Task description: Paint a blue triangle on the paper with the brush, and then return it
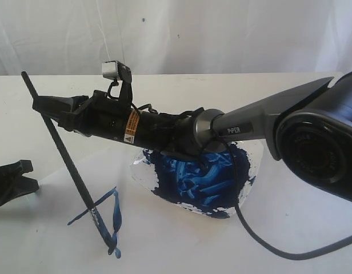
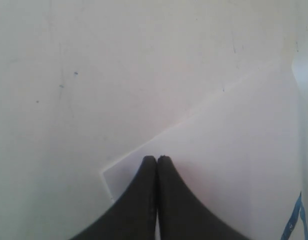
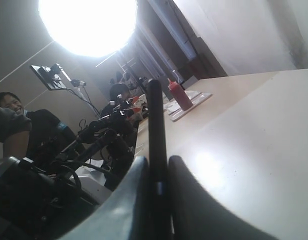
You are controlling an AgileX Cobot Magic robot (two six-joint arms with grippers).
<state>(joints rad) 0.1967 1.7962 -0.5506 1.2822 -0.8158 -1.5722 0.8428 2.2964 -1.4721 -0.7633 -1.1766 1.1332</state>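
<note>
Right gripper (image 1: 43,107) clamped the brush (image 1: 73,171), tip at a corner of the blue triangle (image 1: 116,214); left gripper (image 2: 157,159) closed, empty, at a corner of the paper (image 2: 234,150).

The right arm (image 1: 250,123) hides part of the plate (image 1: 251,162), and the left wrist view's edge crops the blue triangle (image 2: 294,217).

A smooth, matt white finish is shown by the paper (image 2: 229,160) and the bench (image 2: 69,75), a smooth black handle by the brush (image 1: 70,165), and a clear, glossy rim by the plate (image 1: 255,154).
</note>
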